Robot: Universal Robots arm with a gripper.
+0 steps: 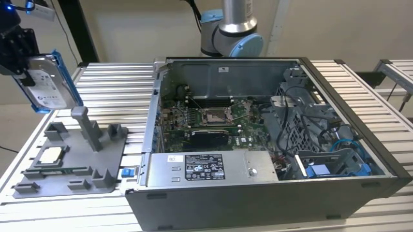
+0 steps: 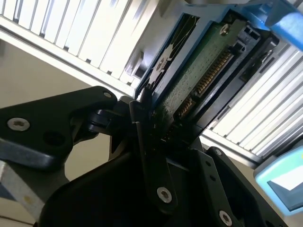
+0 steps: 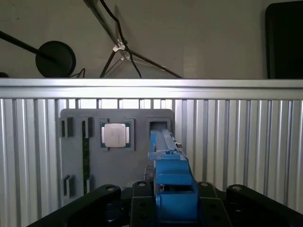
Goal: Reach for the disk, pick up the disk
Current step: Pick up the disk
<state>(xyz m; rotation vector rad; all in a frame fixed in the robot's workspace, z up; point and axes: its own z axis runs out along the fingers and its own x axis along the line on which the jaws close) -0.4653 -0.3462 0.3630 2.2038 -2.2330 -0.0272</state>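
up close in both wrist views, the black gripper is clenched on the disk, its fingers pinching it across its thin body. in the second wrist view i can see the disk's green circuit-board side with a row of gold contacts and blue rails along its edges. in the first wrist view the disk is edge-on, so mostly a blue rail shows, with the grey parts tray and its square silver processor chip lying beyond it. in the exterior view the gripper and the disk are at the upper left of the frame. the disk is held on edge, a little tilted, with its white label facing the camera and a blue rail along the side toward the exterior view's right. it hangs in the air, apart from the parts tray, which lies on the slatted aluminium table at the lower left of the frame. the tray carries the processor chip in a pocket, and a tall grey post stands up from it. a small blue bracket sits just beside the tray's edge, between it and the open computer case. the case sits across the middle and right of the frame, with its motherboard, a labelled power supply and loose cables on show. behind it, at the top centre, stands the arm's base.
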